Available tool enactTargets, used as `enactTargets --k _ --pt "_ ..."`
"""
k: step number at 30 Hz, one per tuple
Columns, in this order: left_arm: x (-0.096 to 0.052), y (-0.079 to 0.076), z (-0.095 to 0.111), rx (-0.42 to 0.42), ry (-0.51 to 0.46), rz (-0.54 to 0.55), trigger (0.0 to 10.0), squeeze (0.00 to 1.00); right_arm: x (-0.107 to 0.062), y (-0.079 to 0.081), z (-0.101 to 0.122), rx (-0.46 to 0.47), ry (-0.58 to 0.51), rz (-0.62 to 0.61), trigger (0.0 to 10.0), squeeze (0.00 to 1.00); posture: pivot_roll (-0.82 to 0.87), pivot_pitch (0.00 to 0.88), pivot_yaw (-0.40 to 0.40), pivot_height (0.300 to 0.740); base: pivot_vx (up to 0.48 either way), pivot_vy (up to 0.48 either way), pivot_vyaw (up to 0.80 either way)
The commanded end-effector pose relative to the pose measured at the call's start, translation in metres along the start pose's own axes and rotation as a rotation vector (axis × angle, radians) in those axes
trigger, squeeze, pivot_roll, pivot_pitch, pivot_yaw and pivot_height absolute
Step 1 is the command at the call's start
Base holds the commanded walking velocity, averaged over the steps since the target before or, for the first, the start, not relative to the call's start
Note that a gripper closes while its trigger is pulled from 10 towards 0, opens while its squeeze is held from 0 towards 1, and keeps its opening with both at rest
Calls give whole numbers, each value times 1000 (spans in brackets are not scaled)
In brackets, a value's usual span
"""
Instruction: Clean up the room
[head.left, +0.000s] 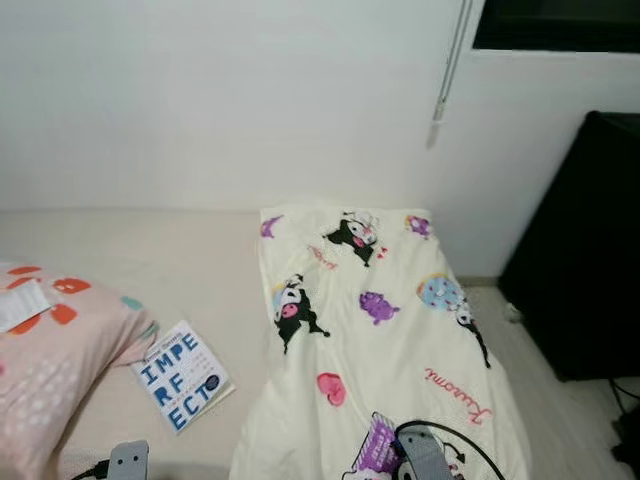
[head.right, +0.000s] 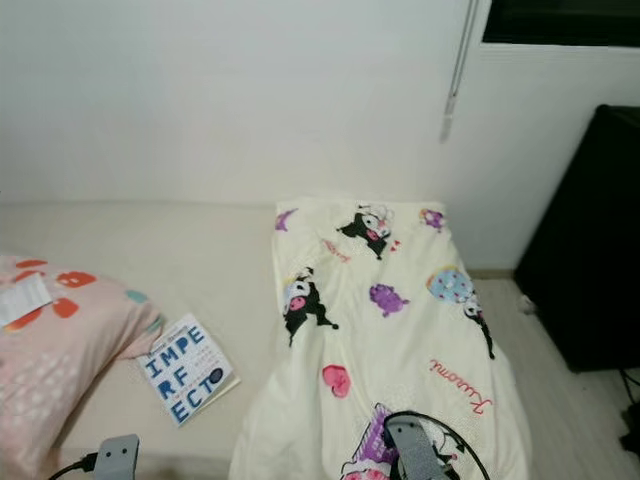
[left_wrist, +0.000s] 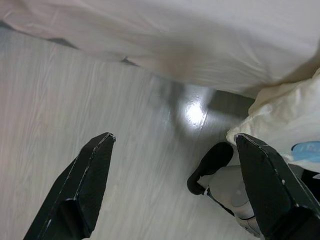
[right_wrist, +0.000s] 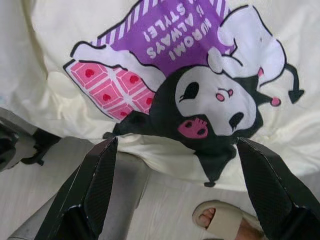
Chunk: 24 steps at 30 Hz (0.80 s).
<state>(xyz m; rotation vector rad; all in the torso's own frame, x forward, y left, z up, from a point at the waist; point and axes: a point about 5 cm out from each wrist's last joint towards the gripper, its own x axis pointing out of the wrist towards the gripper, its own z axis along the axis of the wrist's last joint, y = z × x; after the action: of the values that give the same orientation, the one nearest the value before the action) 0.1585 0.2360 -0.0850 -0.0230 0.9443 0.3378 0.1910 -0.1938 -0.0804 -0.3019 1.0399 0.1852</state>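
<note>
The right gripper (right_wrist: 170, 200) hangs with its two black fingers spread wide and nothing between them, just short of the near hem of the cartoon-print blanket (head.left: 380, 330). Directly ahead of its fingertips the hem drapes off the bed edge, showing a purple-and-black character print. Below that gripper is pale floor and a person's foot in a sandal (right_wrist: 225, 222).

The left gripper (left_wrist: 175, 195) is likewise fully open and empty, pointing down at the wood-look floor beside the bed; white bedding overhangs ahead of it.

The blanket's long axis runs straight away from the right gripper, from the bed's near edge to the wall, so the right arm is plainly the nearer one for it. The book (head.left: 182, 375) printed "IMPERFECT" lies flat on the bare mattress (head.left: 190, 260), forward of the left gripper and touching the corner of the pink pillow (head.left: 50, 360), which sits further out to that gripper's outer side. A white slip, possibly a label, rests on the pillow. No bin or box is in view.

A dark cabinet (head.left: 585, 250) stands out beyond the right gripper's outer side.
</note>
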Motion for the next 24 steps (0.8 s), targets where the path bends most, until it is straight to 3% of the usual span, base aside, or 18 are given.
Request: enactTargets --k 1,24 --pt "-1 2 -5 -14 25 -2 10000 0 0 -1 -4 8 15 -6 10000 0 -47 3 -57 726 0 0 738" --pt "1 1 2 -52 9 -26 10000 0 0 1 -5 1 18 -5 10000 0 -43 17 -50 726 0 0 743"
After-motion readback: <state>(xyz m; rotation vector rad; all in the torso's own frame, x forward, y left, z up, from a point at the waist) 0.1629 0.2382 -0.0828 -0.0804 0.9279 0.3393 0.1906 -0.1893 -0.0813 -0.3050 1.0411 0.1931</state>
